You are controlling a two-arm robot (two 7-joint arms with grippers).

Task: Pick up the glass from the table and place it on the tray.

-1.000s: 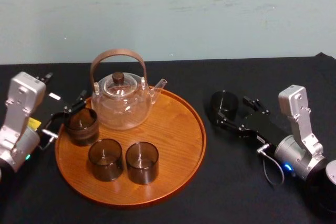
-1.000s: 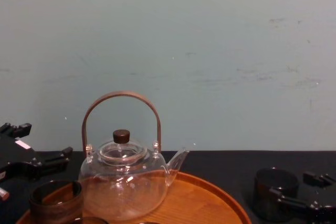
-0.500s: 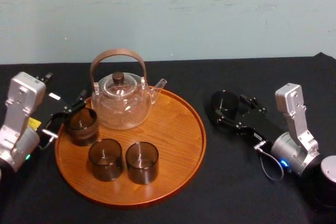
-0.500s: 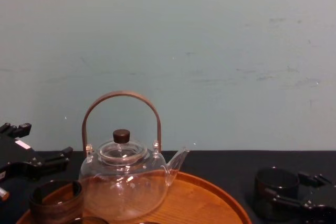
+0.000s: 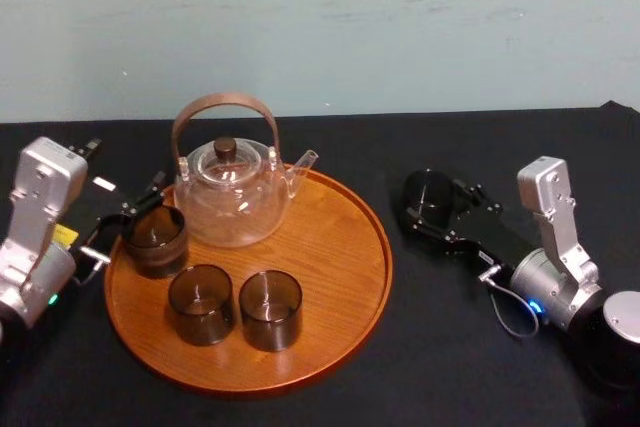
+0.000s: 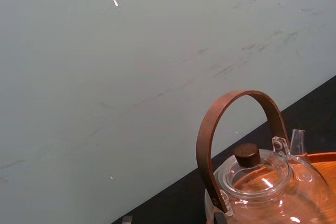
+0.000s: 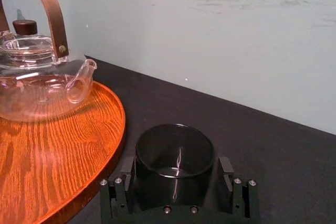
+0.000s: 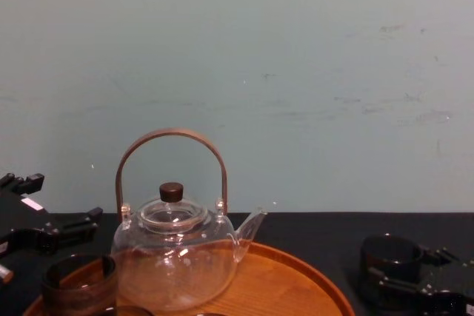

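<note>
Right end effector (image 7: pixel 177 182): lower right of the head view, fingers parted on either side of the dark glass (image 5: pixel 427 197), no firm clamp visible.
Left end effector (image 5: pixel 125 222): left edge, spread wide, holding nothing.
Dark glass: upright on the surface (image 5: pixel 450 347), just right of the tray (image 5: pixel 330 247).
Teapot (image 5: pixel 232 197): back of the tray.

No writing, number or brand mark can be read anywhere. A small yellow sticker (image 5: pixel 64 236) sits on the left arm (image 5: pixel 38 209), at about nine o'clock from the tray (image 5: pixel 335 247), but whatever is printed on it is too small to make out. A white patch (image 5: pixel 103 184) nearer that arm's tip, at about ten o'clock from the tray, looks blank.
</note>
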